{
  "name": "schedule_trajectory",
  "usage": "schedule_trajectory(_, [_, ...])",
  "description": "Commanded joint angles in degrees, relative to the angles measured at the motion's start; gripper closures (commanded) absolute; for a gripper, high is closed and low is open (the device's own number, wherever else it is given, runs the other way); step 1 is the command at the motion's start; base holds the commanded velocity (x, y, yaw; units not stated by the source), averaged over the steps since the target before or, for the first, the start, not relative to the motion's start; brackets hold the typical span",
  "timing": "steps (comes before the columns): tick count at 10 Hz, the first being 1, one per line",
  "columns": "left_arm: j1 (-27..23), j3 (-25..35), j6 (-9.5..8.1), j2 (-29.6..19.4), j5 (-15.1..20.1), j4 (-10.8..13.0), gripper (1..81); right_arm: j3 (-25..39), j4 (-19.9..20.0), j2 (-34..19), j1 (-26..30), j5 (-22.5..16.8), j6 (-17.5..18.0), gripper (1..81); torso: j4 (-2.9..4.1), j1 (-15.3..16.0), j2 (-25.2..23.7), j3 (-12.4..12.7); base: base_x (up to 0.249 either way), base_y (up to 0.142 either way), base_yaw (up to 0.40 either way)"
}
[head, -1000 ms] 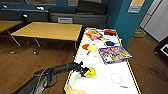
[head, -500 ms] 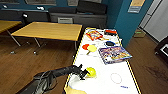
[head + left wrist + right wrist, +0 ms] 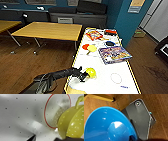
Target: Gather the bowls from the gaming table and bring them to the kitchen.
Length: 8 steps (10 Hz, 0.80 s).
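Little is changing since a moment ago: the left gripper (image 3: pixel 84 74) is still sitting at the yellow-green bowl (image 3: pixel 90 72), near the close end of the gaming table (image 3: pixel 105 82), a long glossy white worktop with thin yellow edging. In the left wrist view that bowl (image 3: pixel 73 122) is showing as a rounded, speckled plastic shell with a loop handle, lying beside a thin red ring (image 3: pixel 56 110) printed on the dotted white surface; whether the fingers are clamping it I cannot tell. Farther along the worktop from the yellow-green bowl, a pale yellow paddle (image 3: pixel 92 48) and a red-orange paddle (image 3: pixel 85 46) are touching, beside a flat game box (image 3: pixel 114 54). A smooth blue bowl (image 3: pixel 107 126) is looming large at the right wrist over wooden floor (image 3: pixel 161 109); that grip is unclear too.
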Motion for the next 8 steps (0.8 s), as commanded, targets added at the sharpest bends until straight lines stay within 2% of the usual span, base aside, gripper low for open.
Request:
schedule_trajectory(1, [-7.3, 1.1, 0.17, 0.6, 2.6, 0.1, 1.0, 0.5, -1.1, -2.7, 1.5, -2.8, 0.3, 81.1, 0.00, 0.0, 0.0, 0.0, 0.000, 0.000, 0.000])
schedule_trajectory(6, [-7.1, 2.1, -0.01, 0.6, 3.0, 0.1, 1.0, 0.1, -1.1, -2.4, 1.7, -2.8, 0.5, 81.1, 0.00, 0.0, 0.0, 0.0, 0.000, 0.000, 0.000])
schedule_trajectory(7, [-7.1, 2.2, -0.01, 0.6, 3.4, 0.2, 81.1, -0.1, -1.1, -2.3, 1.8, -2.8, 0.5, 81.1, 0.00, 0.0, 0.0, 0.0, 0.000, 0.000, 0.000])
schedule_trajectory(8, [-7.2, 2.5, -0.10, 0.5, 3.7, 1.8, 81.1, -0.1, -1.0, -2.3, 1.8, -2.8, 0.6, 81.1, 0.00, 0.0, 0.0, 0.0, 0.000, 0.000, 0.000])
